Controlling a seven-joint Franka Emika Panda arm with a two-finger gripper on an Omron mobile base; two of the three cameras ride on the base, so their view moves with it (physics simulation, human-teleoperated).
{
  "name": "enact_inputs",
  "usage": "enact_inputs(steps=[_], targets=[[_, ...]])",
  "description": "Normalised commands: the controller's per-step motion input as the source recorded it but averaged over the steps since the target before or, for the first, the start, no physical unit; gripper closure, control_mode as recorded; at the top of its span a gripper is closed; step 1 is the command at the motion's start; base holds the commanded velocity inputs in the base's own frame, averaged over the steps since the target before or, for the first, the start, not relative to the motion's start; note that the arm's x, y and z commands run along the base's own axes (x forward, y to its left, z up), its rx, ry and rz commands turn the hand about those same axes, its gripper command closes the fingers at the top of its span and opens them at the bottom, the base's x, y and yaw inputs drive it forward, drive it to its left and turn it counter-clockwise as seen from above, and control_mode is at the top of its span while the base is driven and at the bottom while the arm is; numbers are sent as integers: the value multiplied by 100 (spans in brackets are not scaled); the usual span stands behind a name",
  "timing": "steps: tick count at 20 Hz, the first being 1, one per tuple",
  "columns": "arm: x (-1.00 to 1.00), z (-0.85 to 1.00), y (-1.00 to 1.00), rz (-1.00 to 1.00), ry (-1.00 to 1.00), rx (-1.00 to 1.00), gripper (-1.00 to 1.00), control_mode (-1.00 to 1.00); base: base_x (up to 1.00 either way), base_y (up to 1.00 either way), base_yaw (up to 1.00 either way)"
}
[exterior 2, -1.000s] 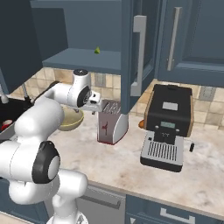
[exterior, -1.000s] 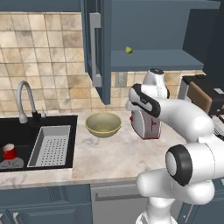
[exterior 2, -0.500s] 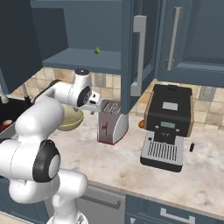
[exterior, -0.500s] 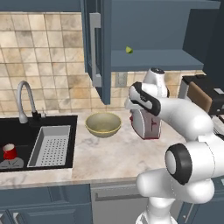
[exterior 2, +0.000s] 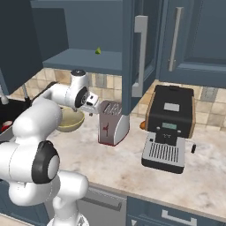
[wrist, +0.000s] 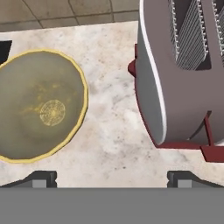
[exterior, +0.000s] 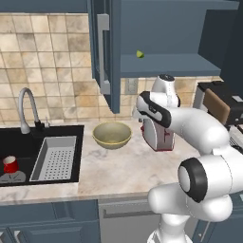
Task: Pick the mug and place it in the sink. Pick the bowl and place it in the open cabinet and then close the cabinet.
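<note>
The red mug (exterior: 10, 165) stands in the black sink (exterior: 29, 138), left of its grey perforated tray. On the counter right of the sink sits the olive-tan bowl (exterior: 112, 135), also seen as bowl (wrist: 40, 105) and bowl (exterior 2: 69, 121). My gripper (exterior: 139, 114) hangs open above the counter between the bowl and the toaster (wrist: 183, 74), holding nothing. In the hand view the gripper (wrist: 112, 179) has its two tips wide apart over bare marble. The wall cabinet (exterior: 107, 52) above stands open, its shelf holding a small green fruit (exterior: 140, 54).
The toaster (exterior: 159, 135) stands right beside my hand. A black coffee machine (exterior 2: 170, 128) sits further right, with a small orange thing behind it. The chrome faucet (exterior: 26, 107) curves over the sink's back edge. The open cabinet hangs above the toaster.
</note>
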Motion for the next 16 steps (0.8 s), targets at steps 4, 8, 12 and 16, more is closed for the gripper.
enact_inputs(steps=[4,8,12,16], targets=[[0,0,2,-14,0,4,-100,-100,0,0,0],[0,-5,0,-14,0,13,-100,-100,0,0,0],[0,-8,0,-14,1,15,-100,-100,0,0,0],[0,-13,0,-13,4,15,-100,-100,0,0,0]])
